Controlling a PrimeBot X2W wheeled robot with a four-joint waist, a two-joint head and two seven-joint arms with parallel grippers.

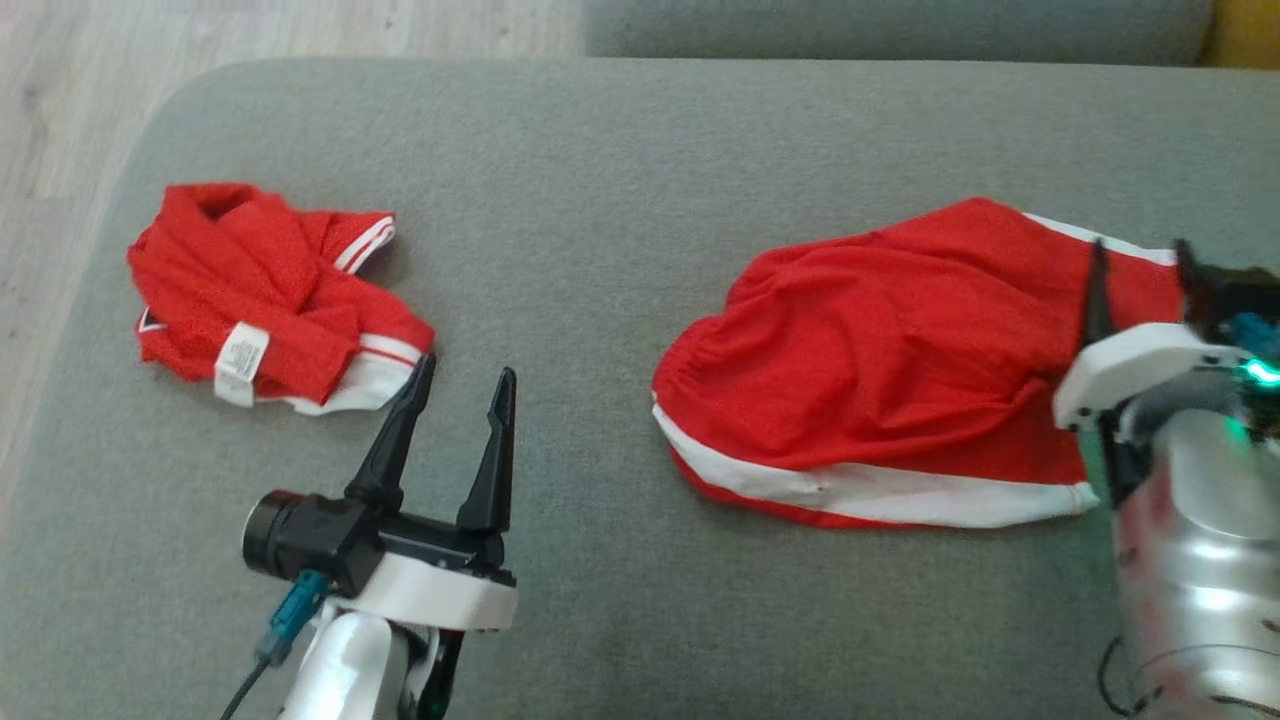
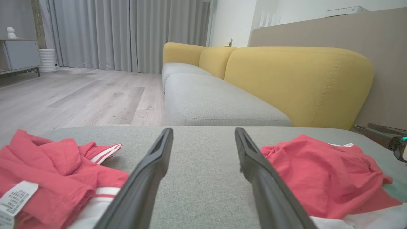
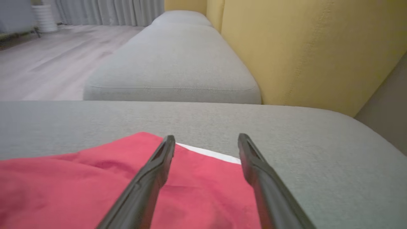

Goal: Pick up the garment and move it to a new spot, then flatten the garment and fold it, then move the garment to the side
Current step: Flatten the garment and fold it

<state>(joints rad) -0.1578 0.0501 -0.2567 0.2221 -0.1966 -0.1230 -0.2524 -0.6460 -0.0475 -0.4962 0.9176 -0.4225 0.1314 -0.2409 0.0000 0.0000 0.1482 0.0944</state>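
Observation:
A red garment (image 1: 880, 360) with white trim lies spread and wrinkled on the right half of the grey cushion (image 1: 600, 180). My right gripper (image 1: 1140, 250) hovers over its right end, open, with nothing between the fingers; in the right wrist view the gripper (image 3: 206, 136) stands above the red cloth (image 3: 79, 184) near its white edge. A second red garment (image 1: 270, 290) with a white label lies crumpled at the left. My left gripper (image 1: 467, 368) is open over bare cushion between the two garments, its left fingertip beside the crumpled one's white hem. The left wrist view shows this gripper (image 2: 203, 130) with the crumpled garment (image 2: 57, 171) and the spread garment (image 2: 321, 178) either side.
The cushion's rounded left edge drops to a pale wood floor (image 1: 60, 120). Beyond the cushion stands a sofa with grey seats (image 2: 206, 101) and yellow backs (image 2: 299, 79). Grey curtains (image 2: 127, 31) and a low cabinet (image 2: 19, 54) stand far off.

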